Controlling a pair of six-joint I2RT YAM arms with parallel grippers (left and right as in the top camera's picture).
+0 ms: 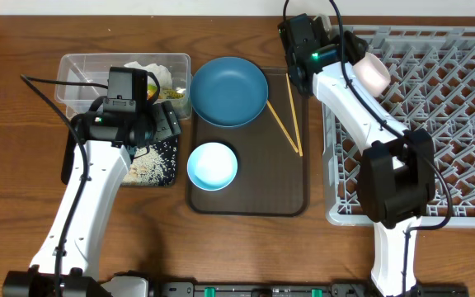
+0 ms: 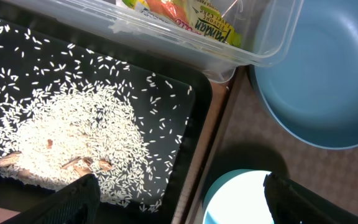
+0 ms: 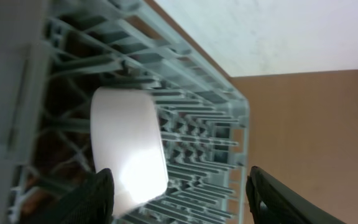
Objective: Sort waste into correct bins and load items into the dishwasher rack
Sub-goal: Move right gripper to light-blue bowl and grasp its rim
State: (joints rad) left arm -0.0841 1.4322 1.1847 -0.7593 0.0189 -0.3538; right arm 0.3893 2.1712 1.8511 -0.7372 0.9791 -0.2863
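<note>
Both grippers gape empty — left gripper (image 2: 180,183) over rice (image 2: 73,130) in the tray (image 2: 194,143), right gripper (image 3: 180,174) by the cup (image 3: 129,143) in the rack (image 3: 191,68); brown wood table (image 1: 237,247), white wall (image 3: 278,31) far.

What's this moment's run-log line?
left hand open over black tray edge | right hand open near cup in rack | plate, bowl, chopsticks on brown tray

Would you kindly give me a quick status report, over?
Left hand open over black tray. Right hand open, cream bowl in rack. Plate, blue bowl, chopsticks unloaded. Nothing blocking.
</note>
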